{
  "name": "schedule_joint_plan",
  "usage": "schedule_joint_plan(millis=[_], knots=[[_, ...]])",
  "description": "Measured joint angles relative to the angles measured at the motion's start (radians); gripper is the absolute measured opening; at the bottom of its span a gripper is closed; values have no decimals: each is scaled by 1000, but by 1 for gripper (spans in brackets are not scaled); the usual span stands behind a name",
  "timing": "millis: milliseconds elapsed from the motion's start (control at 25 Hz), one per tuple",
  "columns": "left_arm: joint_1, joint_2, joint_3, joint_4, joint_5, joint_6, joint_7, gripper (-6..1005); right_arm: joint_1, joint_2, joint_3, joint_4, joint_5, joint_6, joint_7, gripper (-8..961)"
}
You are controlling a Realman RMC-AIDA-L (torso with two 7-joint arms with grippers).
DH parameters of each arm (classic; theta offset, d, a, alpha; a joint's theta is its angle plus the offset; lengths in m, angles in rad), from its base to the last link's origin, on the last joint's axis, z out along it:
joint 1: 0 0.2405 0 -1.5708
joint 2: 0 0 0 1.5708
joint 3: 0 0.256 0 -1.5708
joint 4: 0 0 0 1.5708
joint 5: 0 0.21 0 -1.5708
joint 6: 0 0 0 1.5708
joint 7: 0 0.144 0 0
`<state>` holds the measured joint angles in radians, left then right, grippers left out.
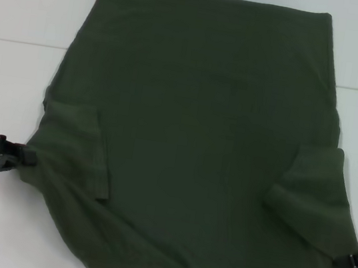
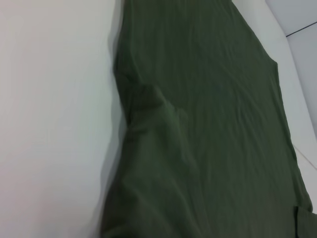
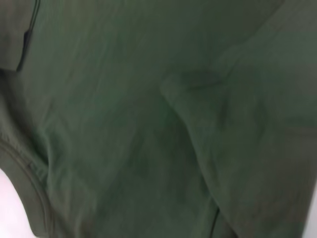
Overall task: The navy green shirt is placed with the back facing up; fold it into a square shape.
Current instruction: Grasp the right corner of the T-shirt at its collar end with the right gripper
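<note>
looks like a lab or test bench here: a plain white worktop (image 1: 11, 82) with a thin seam line running across it, bare of any household clutter, and black robot hands reaching in at the edges, nothing homely about it.

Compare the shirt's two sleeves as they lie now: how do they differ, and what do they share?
On the navy green shirt, the left sleeve lies as a long, narrow flap; the right sleeve looks shorter and broader. The left end effector meets the shirt's edge beside the left sleeve; the right end effector sits below the right sleeve. Both are folded inward.
</note>
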<state>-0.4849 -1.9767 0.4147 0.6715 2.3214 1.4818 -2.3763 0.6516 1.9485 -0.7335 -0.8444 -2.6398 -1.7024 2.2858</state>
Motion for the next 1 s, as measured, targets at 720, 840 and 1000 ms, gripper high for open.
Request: schedule_joint_plan(millis=[720,840,1000], knots=[[-8,-4,2,-1,-1,-11,-1,26,-7,19,-1,6,-41,20,-5,866],[-6,-4,1,-1,-1,-11,-1,26,-7,18,-1,10,-42,21,-4,866],[-5,-4,0,-1,-1,-11,-1,26,-7,15,-1,10,-44,23,1,865]])
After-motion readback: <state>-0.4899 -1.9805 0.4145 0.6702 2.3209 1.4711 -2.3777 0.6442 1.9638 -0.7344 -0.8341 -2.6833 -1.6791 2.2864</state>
